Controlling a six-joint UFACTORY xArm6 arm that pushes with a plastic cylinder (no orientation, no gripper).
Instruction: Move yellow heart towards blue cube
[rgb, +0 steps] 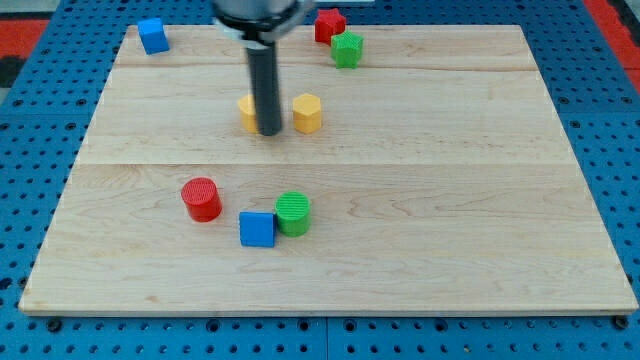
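Note:
The yellow heart (247, 112) lies at the upper middle of the wooden board, mostly hidden behind my rod. My tip (268, 132) rests at the heart's right side, touching or nearly touching it. The blue cube (256, 229) sits at the lower middle of the board, well below the heart and tip. A second blue block (152, 35) lies at the top left corner.
A yellow hexagonal block (307, 113) lies just right of my tip. A green cylinder (294, 213) touches the blue cube's right side. A red cylinder (201, 199) lies left of the cube. A red block (329, 24) and a green block (347, 49) sit at the top.

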